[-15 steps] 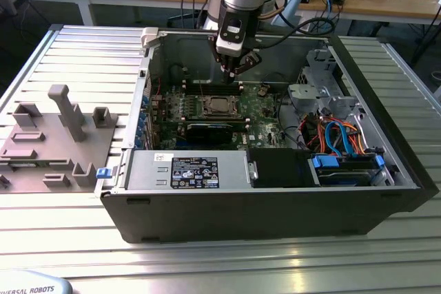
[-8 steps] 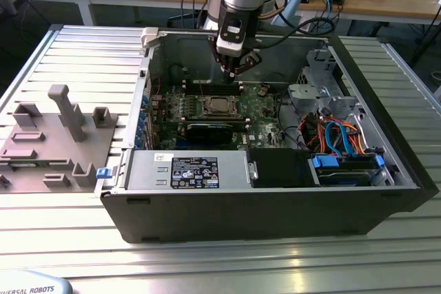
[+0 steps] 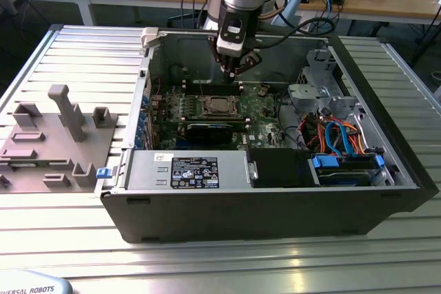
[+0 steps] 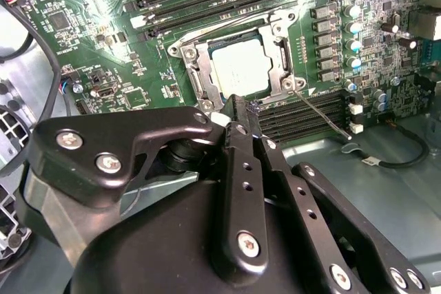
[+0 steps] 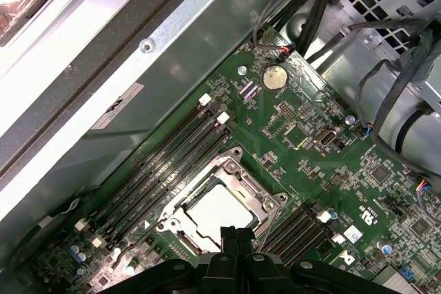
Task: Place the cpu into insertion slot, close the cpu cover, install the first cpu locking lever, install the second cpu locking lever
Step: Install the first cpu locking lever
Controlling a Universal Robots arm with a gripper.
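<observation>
Here's the ribbed silver metal table (image 3: 227,259), its slats running across the exterior view. Sitting on it, open side up, is the big black computer case (image 3: 262,211), filling the middle and the exterior view's right. Just beside it, on the exterior view's left, a grey fixture plate (image 3: 41,160) with upright blocks lies flat on the slats.

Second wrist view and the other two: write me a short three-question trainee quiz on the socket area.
1. True or false: the chip lies in the socket.
2. The gripper is: A) gripping the chip; B) shut and empty, near the socket; C) wide open.
3. Which round silver part sits on the green board in the first wrist view?
Key: 1 true; 2 B; 3 the coin battery.
</observation>
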